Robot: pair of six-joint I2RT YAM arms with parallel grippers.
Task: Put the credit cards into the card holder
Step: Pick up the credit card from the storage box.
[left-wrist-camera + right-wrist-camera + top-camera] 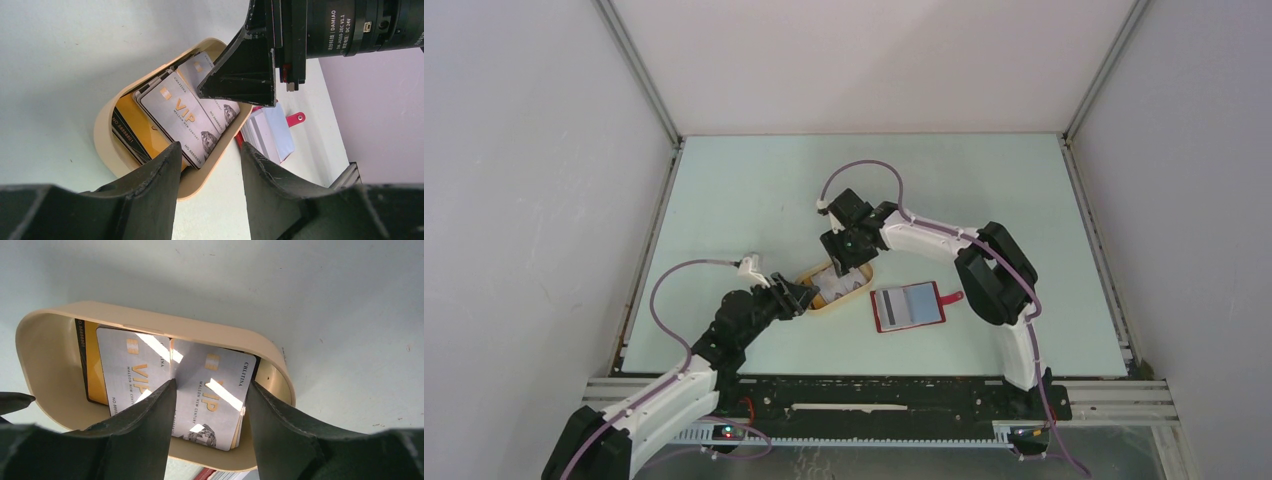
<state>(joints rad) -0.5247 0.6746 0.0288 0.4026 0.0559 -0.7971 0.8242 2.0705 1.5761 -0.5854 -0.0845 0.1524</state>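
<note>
Top external: beige tray (842,301) crowded from both sides.
Your left end effector (209,150) and right end effector (210,385) gape, released, over its credit cards (130,365); card holder (909,306) lies just beside.

The left arm stretches forward and inward, and the left end effector (798,295) hovers above the table with fingers parted. The right arm bends at the elbow, reaching leftward; the right end effector (852,264) points down (fingers likewise spread), near the other.

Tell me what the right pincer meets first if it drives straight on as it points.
Most likely the silver VIP card lying in the beige tray. The open right pincer frames it between its fingers, though depth is unclear.
</note>
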